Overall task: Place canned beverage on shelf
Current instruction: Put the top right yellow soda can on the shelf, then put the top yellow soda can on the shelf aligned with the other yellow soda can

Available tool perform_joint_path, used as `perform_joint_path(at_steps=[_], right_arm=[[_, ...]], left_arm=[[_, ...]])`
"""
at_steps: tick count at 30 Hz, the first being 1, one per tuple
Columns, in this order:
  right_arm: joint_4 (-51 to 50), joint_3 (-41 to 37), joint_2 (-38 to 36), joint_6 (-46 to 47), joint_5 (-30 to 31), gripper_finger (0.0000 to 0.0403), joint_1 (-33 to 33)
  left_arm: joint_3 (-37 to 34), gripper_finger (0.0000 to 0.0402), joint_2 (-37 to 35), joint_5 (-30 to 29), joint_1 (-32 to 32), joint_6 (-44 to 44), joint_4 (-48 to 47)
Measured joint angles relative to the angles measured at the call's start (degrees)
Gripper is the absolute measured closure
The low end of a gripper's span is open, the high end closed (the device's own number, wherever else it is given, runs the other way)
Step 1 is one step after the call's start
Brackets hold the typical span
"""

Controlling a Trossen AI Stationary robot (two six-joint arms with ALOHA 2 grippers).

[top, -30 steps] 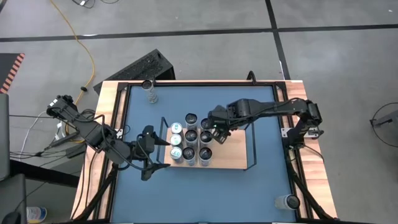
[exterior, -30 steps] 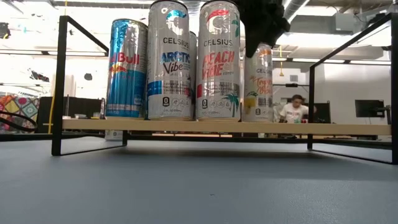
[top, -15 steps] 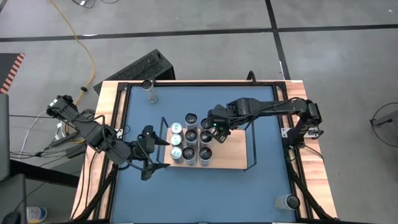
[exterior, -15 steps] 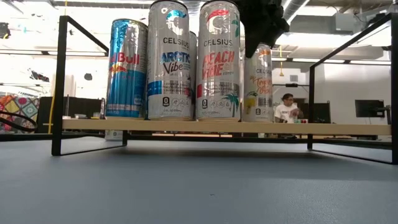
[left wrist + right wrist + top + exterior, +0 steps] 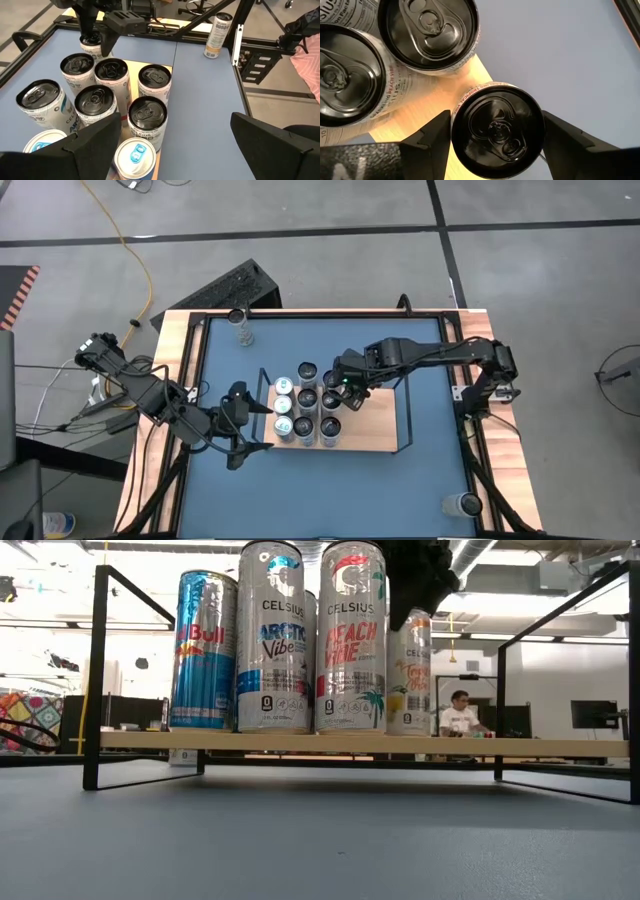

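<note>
The right hand (image 5: 495, 145) is clasped around the top of a tall silver tropical-flavour beverage can with a dark lid (image 5: 497, 127), one finger on each side of the rim, at the far end of the shelf, a light-wood board in a thin black wire frame (image 5: 375, 435). In the low view the can (image 5: 410, 670) leans a little under the hand, and I cannot tell whether its base rests flat on the wood. Just beside the hand stand the other cans, the nearest being another dark-lidded silver can (image 5: 427, 32), close but apart from the held one. To finish well, I think the hand should bring the can upright, press it straight down until the base sits flat, then open evenly and lift straight up so neither finger clips a neighbour. The left hand (image 5: 170, 145) waits with its fingers spread wide, empty, at the opposite end of the group of cans, over the blue bench (image 5: 230, 490).
</note>
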Motion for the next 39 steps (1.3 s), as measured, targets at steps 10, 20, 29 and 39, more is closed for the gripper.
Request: perform_joint_path(at_steps=[10,20,29,39], right_arm=[[0.92,0.0,0.0,-0.31,0.08,0.015,0.0],[-1.25,0.13,-0.11,-0.04,0.15,0.009,-0.4],[-1.32,2.72,-1.35,-1.94,1.09,0.0084,0.87],[-6.88,7.42,-2.23,-30.02,2.2,0.0085,6.66]], left_arm=[[0.0,0.004,0.0,-0.02,0.02,1.77,-0.02],[0.0,0.004,0.0,-0.02,0.0,2.38,-0.04],[0.0,0.004,0.0,-0.02,0.02,3.43,-0.02],[0.0,0.004,0.0,0.05,0.02,3.43,-0.47]])
